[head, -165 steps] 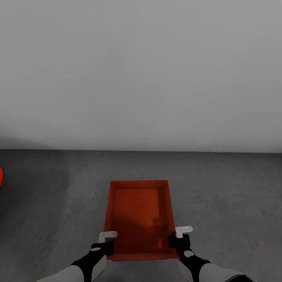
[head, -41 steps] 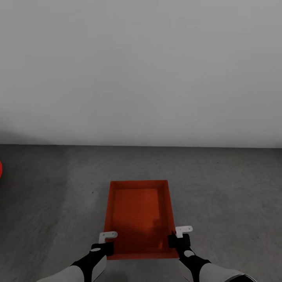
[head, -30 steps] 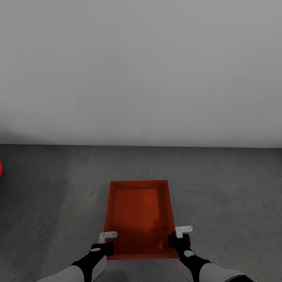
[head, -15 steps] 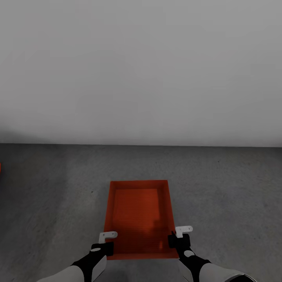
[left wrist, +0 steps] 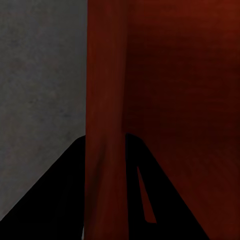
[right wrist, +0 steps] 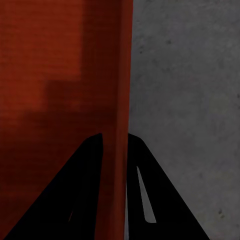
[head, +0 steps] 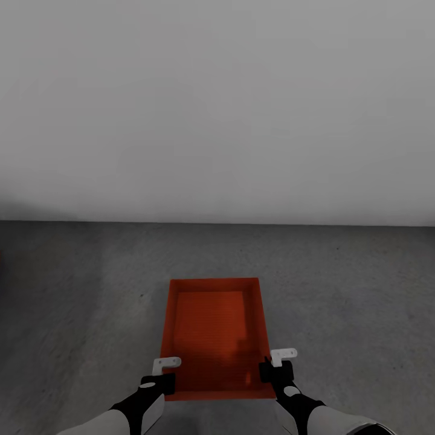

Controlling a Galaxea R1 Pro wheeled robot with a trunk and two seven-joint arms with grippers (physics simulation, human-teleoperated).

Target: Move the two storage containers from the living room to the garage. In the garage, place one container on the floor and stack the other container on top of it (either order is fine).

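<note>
An orange-red open-top storage container point(head: 214, 332) hangs in front of me over the dark grey concrete floor point(head: 338, 290), carried between both arms. My left gripper point(head: 163, 379) is shut on the container's left wall point(left wrist: 105, 115), one black finger point(left wrist: 60, 200) on each side of it. On the opposite side my right gripper point(head: 270, 370) is shut on the right wall point(right wrist: 122, 100), whose edge passes between its black fingers point(right wrist: 155, 195). The bin is empty inside. The second container is out of view.
A plain white wall point(head: 217, 109) rises straight ahead, meeting the concrete floor at a line a short way beyond the bin. Bare floor spreads to the left and right of the container.
The view has shifted: the wall's base line has risen slightly and the red shape at the left edge has slipped out of sight. The container and both grippers keep their places in the picture.
</note>
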